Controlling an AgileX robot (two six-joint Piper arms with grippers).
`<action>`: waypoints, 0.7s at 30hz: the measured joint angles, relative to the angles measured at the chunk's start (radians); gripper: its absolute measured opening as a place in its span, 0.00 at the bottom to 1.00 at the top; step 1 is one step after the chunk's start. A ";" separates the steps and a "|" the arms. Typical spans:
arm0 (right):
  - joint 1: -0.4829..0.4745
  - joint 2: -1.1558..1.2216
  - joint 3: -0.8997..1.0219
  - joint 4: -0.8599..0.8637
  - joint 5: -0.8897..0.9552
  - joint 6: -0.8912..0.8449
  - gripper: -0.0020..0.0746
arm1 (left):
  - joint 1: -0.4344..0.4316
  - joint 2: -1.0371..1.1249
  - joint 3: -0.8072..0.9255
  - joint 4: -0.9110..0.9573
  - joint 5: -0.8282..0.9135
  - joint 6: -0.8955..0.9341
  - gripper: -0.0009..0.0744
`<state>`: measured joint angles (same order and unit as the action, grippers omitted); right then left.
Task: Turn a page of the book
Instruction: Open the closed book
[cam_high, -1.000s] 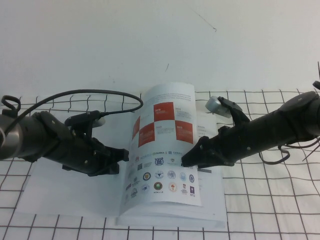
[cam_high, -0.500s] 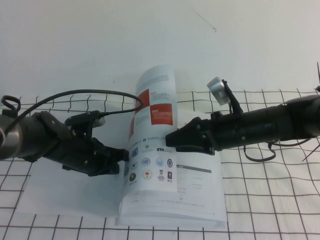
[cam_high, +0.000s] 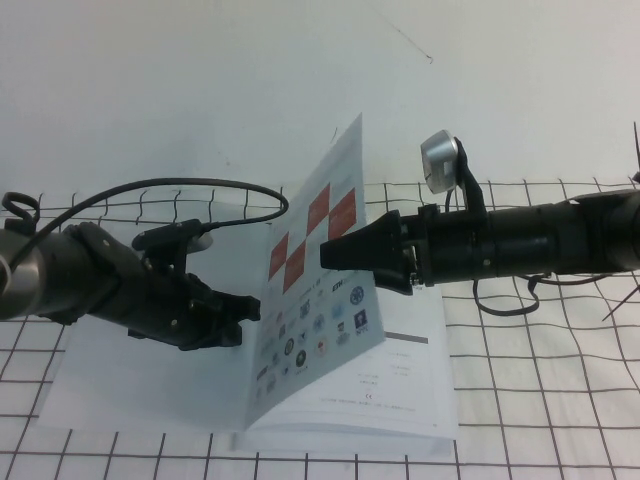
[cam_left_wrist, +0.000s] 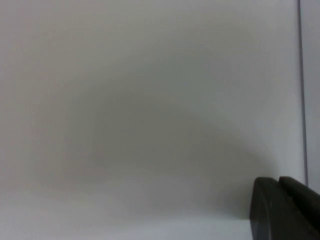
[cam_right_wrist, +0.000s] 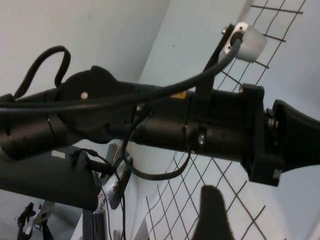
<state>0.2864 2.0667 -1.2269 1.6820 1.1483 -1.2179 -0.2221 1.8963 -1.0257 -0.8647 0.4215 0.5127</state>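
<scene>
The white glossy page with red squares above rows of small logos (cam_high: 312, 290) has swung from lying nearly flat a second ago to standing almost upright over the spine of the thin white glossy booklet (cam_high: 400, 385), at 6 o'clock on the grid-marked white bench (cam_high: 540, 400). The right hand (cam_high: 330, 254), jaws spread wide, pushes its face from 3 o'clock. The left hand (cam_high: 245, 315) stays at 9 o'clock on the blank sheet; its jaws are closed. The turn looks about half done.

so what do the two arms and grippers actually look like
Both arms are matte black, tubular, with dark wedge-shaped grippers. The left gripper sits over the book's left side; a black cable loops above its arm. The right gripper is at the raised page, with a round silver wrist camera on a black bracket and thin black wires.
</scene>
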 joint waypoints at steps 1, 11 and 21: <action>0.000 0.000 0.000 0.000 0.000 0.000 0.63 | 0.000 -0.002 0.000 0.000 0.000 0.004 0.01; 0.000 0.000 -0.098 0.000 0.004 0.036 0.63 | -0.002 -0.321 0.007 0.119 0.107 0.033 0.01; 0.025 0.000 -0.149 0.000 0.010 0.044 0.63 | -0.013 -0.765 0.246 0.128 0.158 -0.049 0.01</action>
<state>0.3117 2.0669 -1.3761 1.6820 1.1584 -1.1737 -0.2354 1.1317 -0.7792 -0.7362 0.5793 0.4639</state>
